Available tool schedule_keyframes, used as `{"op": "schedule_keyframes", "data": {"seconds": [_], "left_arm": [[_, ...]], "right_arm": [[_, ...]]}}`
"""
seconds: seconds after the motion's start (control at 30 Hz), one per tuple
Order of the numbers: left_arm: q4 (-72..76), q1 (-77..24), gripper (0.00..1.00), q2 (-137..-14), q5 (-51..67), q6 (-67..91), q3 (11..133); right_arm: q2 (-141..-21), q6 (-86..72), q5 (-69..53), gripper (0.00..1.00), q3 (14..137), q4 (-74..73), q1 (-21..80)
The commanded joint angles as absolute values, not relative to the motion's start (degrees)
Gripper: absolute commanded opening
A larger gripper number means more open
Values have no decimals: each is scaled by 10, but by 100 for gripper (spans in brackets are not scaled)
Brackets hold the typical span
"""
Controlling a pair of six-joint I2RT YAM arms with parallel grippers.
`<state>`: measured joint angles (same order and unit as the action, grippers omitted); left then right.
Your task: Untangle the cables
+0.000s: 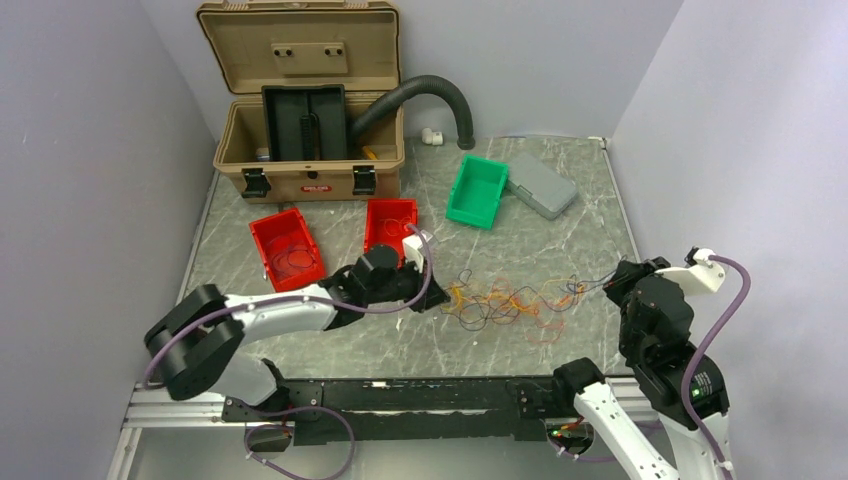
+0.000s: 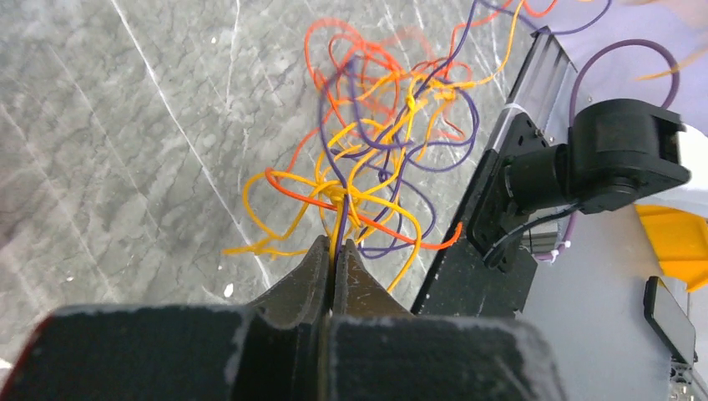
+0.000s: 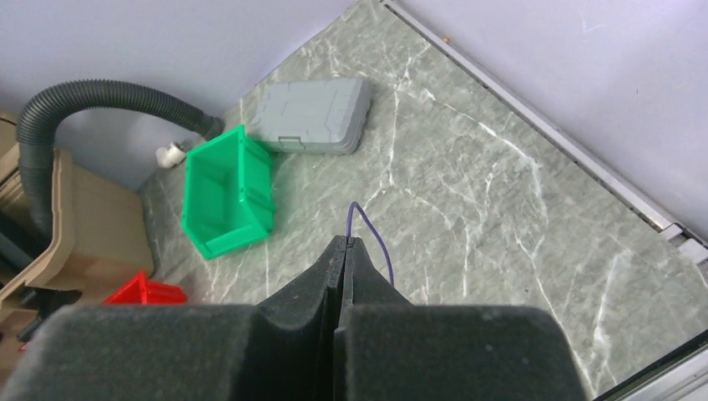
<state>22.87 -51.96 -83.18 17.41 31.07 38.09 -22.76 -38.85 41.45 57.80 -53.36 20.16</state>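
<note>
**Operator:** Where do the cables lie?

**Spotter:** Your hair-thin orange, yellow, red and dark purple cables (image 1: 505,300) sit tangled on the grey marbled table (image 1: 420,345). They are at the centre of the top view, between your two arms.

**Operator:** And my left gripper?

**Spotter:** Your left gripper (image 2: 332,251) is at the tangle's left edge. Its fingers are pressed together on yellow and purple strands, low in the middle of its wrist view.

**Operator:** And the right?

**Spotter:** Your right gripper (image 3: 344,244) is right of centre in the top view. Its fingers pinch one thin purple strand (image 3: 356,205), which loops up from the tips.
</note>
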Motion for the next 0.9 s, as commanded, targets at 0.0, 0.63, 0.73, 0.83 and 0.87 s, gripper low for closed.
{"op": "schedule_keyframes", "data": {"seconds": [0.0, 0.63, 0.73, 0.83, 0.87], "left_arm": [[153, -523, 0, -761, 154, 263, 384], [-106, -526, 0, -511, -51, 215, 390], [-180, -524, 0, -433, -197, 271, 380], [-223, -523, 0, -358, -286, 309, 362], [-238, -523, 0, -336, -305, 320, 359]], "right_arm": [[-239, -364, 434, 0, 587, -536, 200], [-296, -506, 354, 0, 475, -567, 201], [-309, -544, 409, 0, 489, -592, 200], [-313, -609, 463, 0, 505, -633, 201], [-312, -633, 484, 0, 510, -651, 200]]}}
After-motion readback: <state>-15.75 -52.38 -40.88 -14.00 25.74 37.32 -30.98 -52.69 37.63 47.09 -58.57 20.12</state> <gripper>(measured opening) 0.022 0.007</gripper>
